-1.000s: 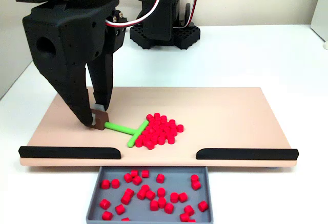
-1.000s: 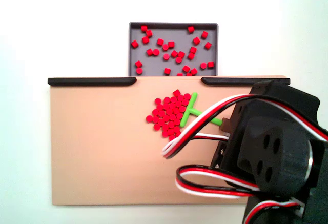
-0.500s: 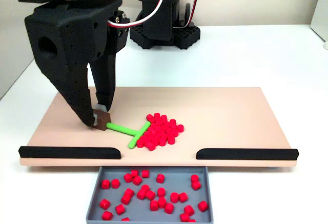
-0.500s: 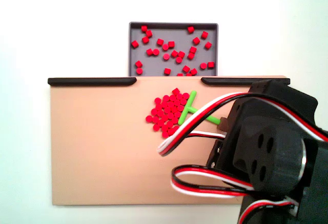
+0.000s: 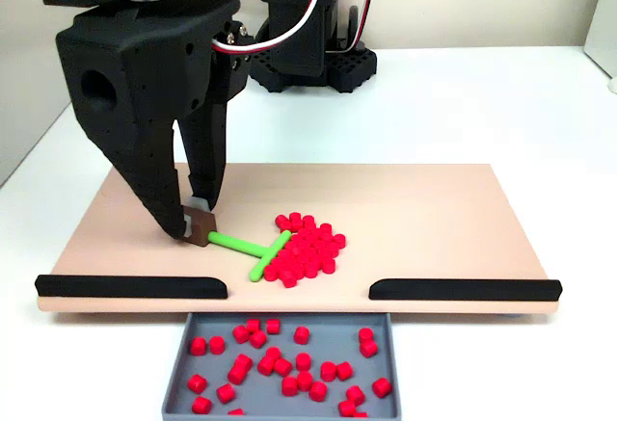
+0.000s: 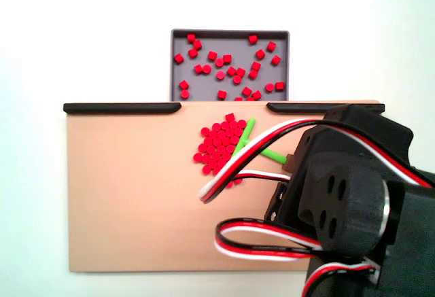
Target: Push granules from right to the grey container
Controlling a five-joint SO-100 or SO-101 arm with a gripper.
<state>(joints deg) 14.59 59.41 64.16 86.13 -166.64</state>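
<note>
A heap of red granules (image 5: pixel 307 248) (image 6: pixel 221 146) lies on the tan board, near the gap between the two black edge strips. The grey container (image 5: pixel 178 368) (image 6: pixel 178 59) sits just past that gap and holds several more granules. My black gripper (image 5: pixel 196 229) is shut on the stem end of a green T-shaped tool (image 5: pixel 249 247) (image 6: pixel 273 155). The tool's crossbar rests against the left side of the heap in a fixed view. In the other fixed view my arm covers the gripper and part of the tool.
The tan board (image 5: pixel 434 209) (image 6: pixel 129 195) carries black edge strips (image 5: pixel 130 286) (image 5: pixel 465 289) on its container side. The arm's base (image 5: pixel 308 65) stands behind the board on a white table.
My gripper has shifted the green tool toward the heap. The crossbar has pushed the granules a little, packing them closer and nearer the gap.
</note>
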